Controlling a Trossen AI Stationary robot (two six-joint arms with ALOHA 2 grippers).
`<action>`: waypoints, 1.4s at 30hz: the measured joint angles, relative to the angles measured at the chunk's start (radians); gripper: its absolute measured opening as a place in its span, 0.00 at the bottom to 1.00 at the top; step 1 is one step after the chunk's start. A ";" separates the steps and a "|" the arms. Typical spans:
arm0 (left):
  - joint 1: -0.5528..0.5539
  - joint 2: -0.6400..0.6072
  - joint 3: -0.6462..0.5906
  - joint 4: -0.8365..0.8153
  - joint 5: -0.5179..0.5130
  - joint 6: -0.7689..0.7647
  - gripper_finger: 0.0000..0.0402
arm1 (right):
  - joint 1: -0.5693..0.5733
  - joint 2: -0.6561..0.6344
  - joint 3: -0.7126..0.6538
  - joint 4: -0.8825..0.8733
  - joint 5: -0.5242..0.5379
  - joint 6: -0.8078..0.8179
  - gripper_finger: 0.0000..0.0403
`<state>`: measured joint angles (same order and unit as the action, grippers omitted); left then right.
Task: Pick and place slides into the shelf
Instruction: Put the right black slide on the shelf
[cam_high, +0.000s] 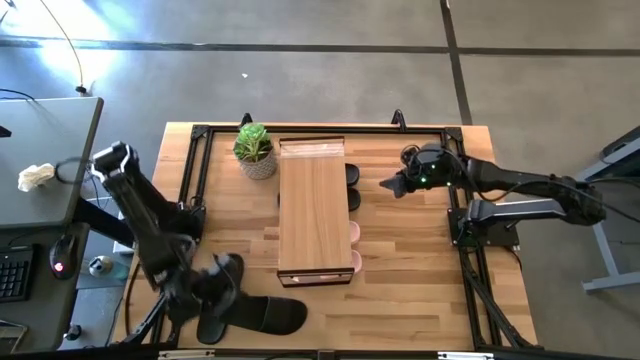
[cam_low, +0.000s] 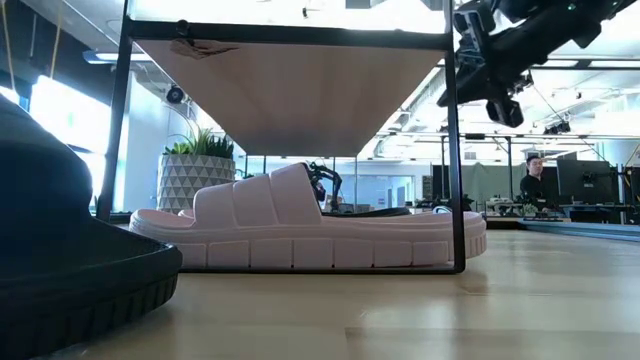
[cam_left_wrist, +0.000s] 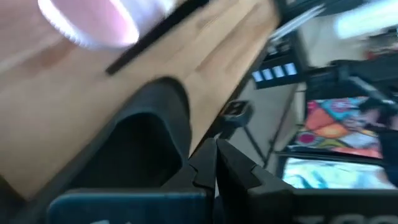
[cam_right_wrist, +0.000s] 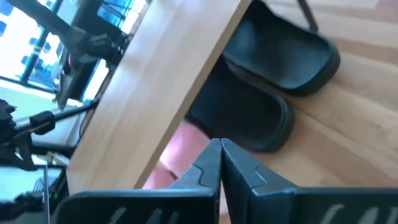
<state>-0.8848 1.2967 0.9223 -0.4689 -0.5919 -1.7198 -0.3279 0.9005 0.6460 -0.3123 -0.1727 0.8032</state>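
The tabletop (cam_high: 400, 270) is taken up at its middle by the shelf (cam_high: 314, 205), a long light-wood rack running from the far edge toward the near edge. Two black slides (cam_high: 353, 186) and two pink slides (cam_high: 355, 248) are seen tucked under the plank on its right side, only their ends showing from above. A small potted plant (cam_high: 254, 150) is stood near the far edge, just left of the shelf. The last two black slides (cam_high: 255, 314) are lying near the near left corner, not yet stowed. The left claw (cam_high: 222, 272) is held well above these, and in its wrist view the fingers are seen pressed together with nothing between them, one black slide (cam_left_wrist: 134, 146) lying right in front of the tips. The right claw (cam_high: 391, 184) is parked toward the far right of the tabletop, next to the stored black pair (cam_right_wrist: 273, 87); its fingers are likewise closed and empty. A risk is judged here: with the fingers closed, the slide could be pushed across the tabletop or off the near edge rather than gripped, unless the claw is opened first. The soft strap might also be pinched off-centre, so that the slide swings and catches the shelf frame when carried.
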 joint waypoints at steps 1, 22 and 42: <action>0.000 0.042 0.024 -0.004 0.012 -0.021 0.00 | 0.010 0.000 0.000 -0.006 0.000 0.000 0.00; 0.063 0.302 0.112 -0.012 0.145 -0.171 0.39 | 0.138 0.001 0.000 -0.045 0.008 -0.019 0.00; 0.087 0.411 0.111 0.145 0.222 -0.143 0.51 | 0.140 0.001 0.000 -0.049 0.042 -0.027 0.00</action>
<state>-0.7982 1.7076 1.0333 -0.3236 -0.3698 -1.8627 -0.1875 0.9016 0.6460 -0.3610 -0.1311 0.7767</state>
